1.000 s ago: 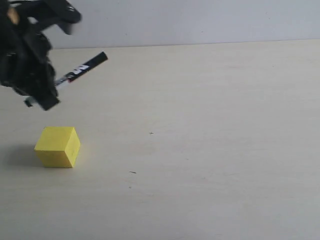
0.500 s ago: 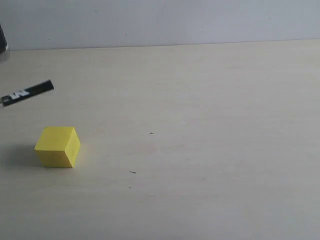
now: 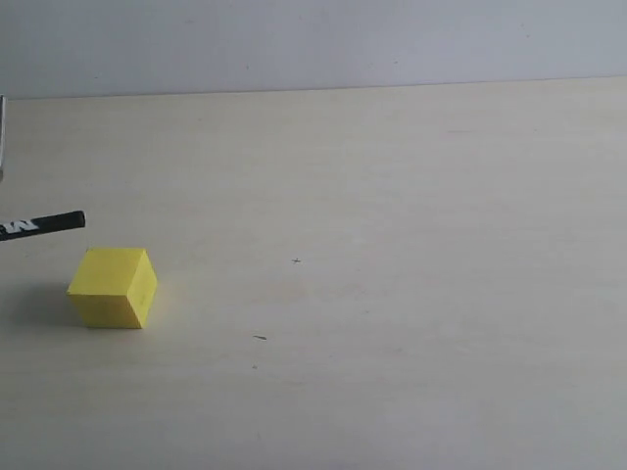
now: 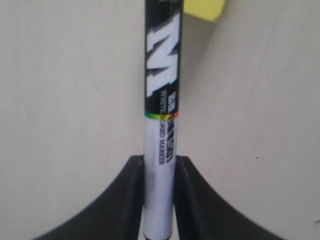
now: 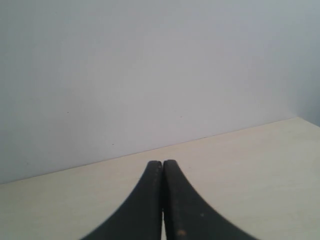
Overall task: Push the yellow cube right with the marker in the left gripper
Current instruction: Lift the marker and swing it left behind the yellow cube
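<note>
The yellow cube (image 3: 113, 287) rests on the pale wooden table (image 3: 392, 245) at the left. Just above and left of it the black capped end of the marker (image 3: 44, 225) pokes in from the left edge, lying nearly level and apart from the cube. My left gripper (image 4: 158, 165) is outside the exterior view; its wrist view shows it shut on the marker's (image 4: 161, 100) white barrel, and a corner of the yellow cube (image 4: 205, 9) shows beyond the marker's far end. My right gripper (image 5: 162, 165) is shut on nothing, off the exterior view.
A plain grey-white wall (image 3: 313, 44) runs along the table's far edge. Small dark specks (image 3: 260, 338) mark the tabletop right of the cube. In the right wrist view the wall (image 5: 150, 75) meets the table (image 5: 260, 165).
The left arm has drawn back out past the left edge of the exterior view. The marker went left and down with it, and has levelled out. The cube has not moved.
</note>
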